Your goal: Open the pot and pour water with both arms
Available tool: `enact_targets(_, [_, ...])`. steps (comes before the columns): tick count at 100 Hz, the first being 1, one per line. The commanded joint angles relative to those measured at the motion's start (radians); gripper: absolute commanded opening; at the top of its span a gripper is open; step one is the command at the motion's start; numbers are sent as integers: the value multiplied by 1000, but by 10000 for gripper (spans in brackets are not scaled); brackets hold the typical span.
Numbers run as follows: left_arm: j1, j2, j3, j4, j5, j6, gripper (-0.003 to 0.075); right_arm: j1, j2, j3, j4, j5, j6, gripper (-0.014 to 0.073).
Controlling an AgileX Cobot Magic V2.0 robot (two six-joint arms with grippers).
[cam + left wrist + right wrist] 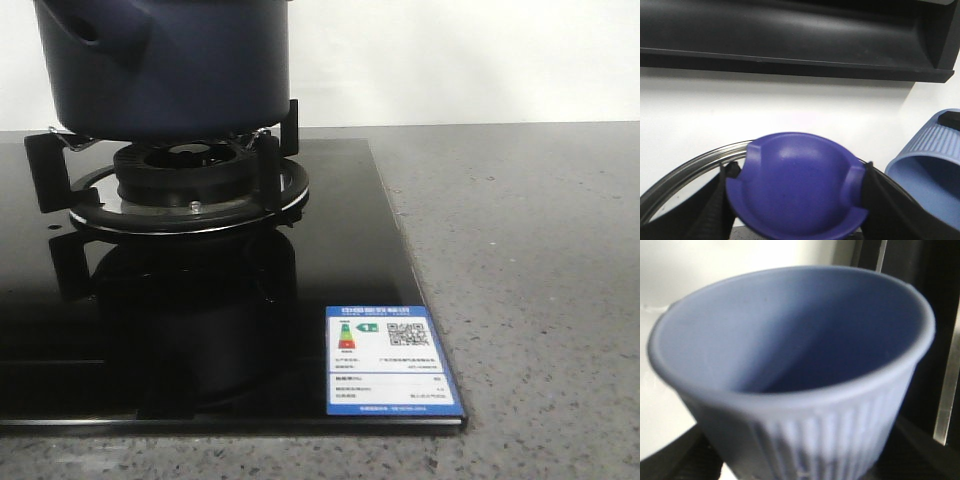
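Holding the lid knob [799,186] steady was the thing to get right, because your left claw [799,200] sat closed on that purple knob, dark fingers [715,210] pressed to both its flanks at the bottom of the left wrist picture. You wanted that lid lifted straight and kept level, I judged, so its metal rim [687,172], curving through the lower left, would not swing into anything. Your right claw was shut on the pale blue ribbed cup [790,390], judging by how the cup filled that wrist picture, though the fingers themselves were barely visible at the lower edge. The cup was tipped over, mouth angled down. Whether it held water, I could not tell. The same cup showed at the right edge of the left wrist picture, just beside the knob, so your two claws were close; you needed to mind that gap. The pot [165,65] stood on the burner grate [185,185] at the upper left of the front picture, on the black glass hob [330,260], which lay on the grey speckled tabletop [530,280]. Neither claw appeared there, so I could not place the pot against them.
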Motion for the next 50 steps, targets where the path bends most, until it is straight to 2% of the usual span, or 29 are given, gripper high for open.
enact_targets(1, [4, -25, -39, 6, -106, 0, 358, 4, -45, -37, -71, 25, 0, 353])
enact_targets(29, [4, -25, -39, 6, -106, 0, 358, 4, -45, -37, -16, 25, 16, 353])
enact_targets(50, [4, -25, -39, 6, -106, 0, 358, 4, -45, -37, 123, 34, 110, 353])
